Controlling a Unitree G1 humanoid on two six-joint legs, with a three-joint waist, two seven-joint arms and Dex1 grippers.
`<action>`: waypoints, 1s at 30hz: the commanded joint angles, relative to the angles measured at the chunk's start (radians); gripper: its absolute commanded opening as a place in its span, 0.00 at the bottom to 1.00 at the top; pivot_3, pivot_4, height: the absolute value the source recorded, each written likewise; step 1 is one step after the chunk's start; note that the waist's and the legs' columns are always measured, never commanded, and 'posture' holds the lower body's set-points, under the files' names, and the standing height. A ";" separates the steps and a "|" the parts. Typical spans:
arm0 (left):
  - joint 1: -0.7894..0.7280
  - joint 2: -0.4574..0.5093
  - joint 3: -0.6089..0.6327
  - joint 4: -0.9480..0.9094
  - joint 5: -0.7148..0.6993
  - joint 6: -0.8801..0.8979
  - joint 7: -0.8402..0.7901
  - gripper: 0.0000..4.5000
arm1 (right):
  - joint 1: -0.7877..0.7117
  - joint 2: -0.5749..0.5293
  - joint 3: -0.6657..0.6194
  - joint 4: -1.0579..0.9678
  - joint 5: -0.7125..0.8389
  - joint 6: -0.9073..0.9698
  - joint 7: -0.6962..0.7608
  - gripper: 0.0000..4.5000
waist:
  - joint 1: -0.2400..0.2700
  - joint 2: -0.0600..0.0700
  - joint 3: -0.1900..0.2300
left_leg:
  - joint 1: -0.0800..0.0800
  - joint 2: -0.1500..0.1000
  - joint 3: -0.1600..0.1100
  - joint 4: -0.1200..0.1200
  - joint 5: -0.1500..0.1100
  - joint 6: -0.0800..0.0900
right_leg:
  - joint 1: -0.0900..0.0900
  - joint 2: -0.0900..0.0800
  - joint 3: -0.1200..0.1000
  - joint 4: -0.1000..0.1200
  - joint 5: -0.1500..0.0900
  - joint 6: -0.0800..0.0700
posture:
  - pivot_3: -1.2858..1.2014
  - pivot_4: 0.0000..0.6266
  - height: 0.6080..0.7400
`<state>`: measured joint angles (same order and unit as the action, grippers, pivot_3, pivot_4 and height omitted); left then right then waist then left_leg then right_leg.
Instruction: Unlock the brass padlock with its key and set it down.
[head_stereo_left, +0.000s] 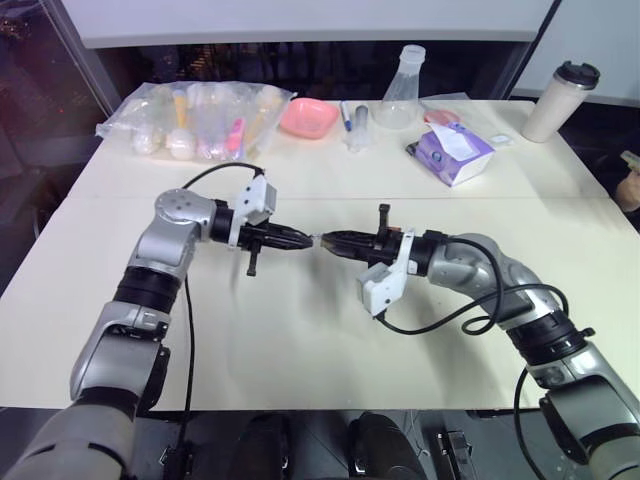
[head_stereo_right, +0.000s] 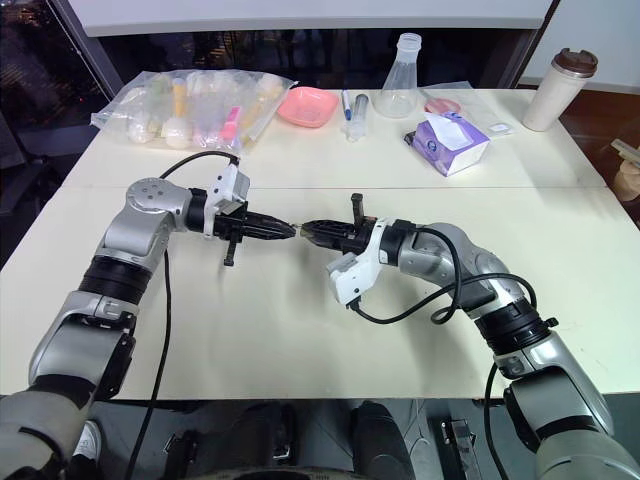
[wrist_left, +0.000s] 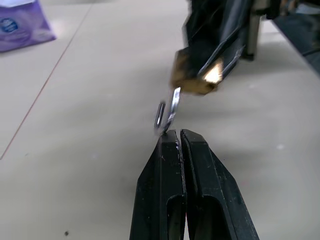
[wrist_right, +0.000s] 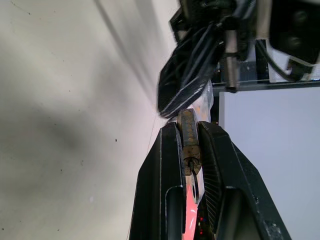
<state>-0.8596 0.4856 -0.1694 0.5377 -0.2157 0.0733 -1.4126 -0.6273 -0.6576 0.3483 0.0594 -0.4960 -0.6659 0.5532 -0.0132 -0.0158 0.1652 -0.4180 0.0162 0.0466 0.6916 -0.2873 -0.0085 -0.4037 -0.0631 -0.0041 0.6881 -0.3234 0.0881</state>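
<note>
The brass padlock (wrist_left: 195, 82) is a small golden block held above the middle of the table, with my right gripper (head_stereo_left: 326, 241) shut on its body. Its silvery shackle (wrist_left: 168, 114) points toward my left gripper (wrist_left: 179, 134). That gripper is shut, and its fingertips (wrist_left: 167, 142) meet the loop of the shackle; whether they pinch it I cannot tell. In the right wrist view the padlock (wrist_right: 188, 134) sits between my right fingers (wrist_right: 167, 165), and the key (wrist_right: 192, 182) sticks out of its rear end between them. The two grippers meet tip to tip, both nearly level.
Along the table's far side stand a clear bag of bottles (head_stereo_left: 200, 120), a pink bowl (head_stereo_left: 307, 117), a glass flask (head_stereo_left: 400, 90), a purple tissue pack (head_stereo_left: 452, 153) and a lidded cup (head_stereo_left: 560, 100). Black cables hang from both wrists.
</note>
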 joint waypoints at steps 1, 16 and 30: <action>-0.040 -0.011 0.036 0.022 0.001 -0.034 0.042 0.01 | -0.007 0.005 -0.025 -0.049 0.025 -0.003 -0.002 0.00 | 0.001 0.000 0.000 | 0.000 0.000 0.000 0.000 0.000 0.000 | 0.000 0.000 0.000 0.000 0.000 0.000 | 0.52 0.24 0.81; 0.008 0.079 0.083 0.022 0.006 -0.038 0.070 0.01 | 0.036 0.038 -0.005 0.046 -0.017 0.051 -0.032 0.00 | -0.001 0.000 0.000 | -0.001 0.000 0.000 0.001 0.000 0.000 | 0.000 0.000 0.000 0.001 0.000 0.000 | 0.52 0.24 0.81; 0.135 0.113 0.118 -0.166 -0.025 0.039 0.164 0.01 | -0.024 0.181 0.061 0.370 0.022 0.227 0.079 0.00 | -0.005 0.000 0.000 | -0.003 0.000 0.000 0.004 0.000 0.000 | -0.002 0.000 0.000 0.003 0.000 0.000 | 0.52 0.24 0.81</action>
<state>-0.7228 0.5853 -0.0827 0.4092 -0.2227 0.1052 -1.2570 -0.6669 -0.4811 0.4141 0.4684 -0.5247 -0.4658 0.5651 -0.0179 -0.0156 0.1651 -0.4205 0.0163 0.0460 0.6955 -0.2874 -0.0083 -0.4053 -0.0632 -0.0042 0.6912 -0.3234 0.0882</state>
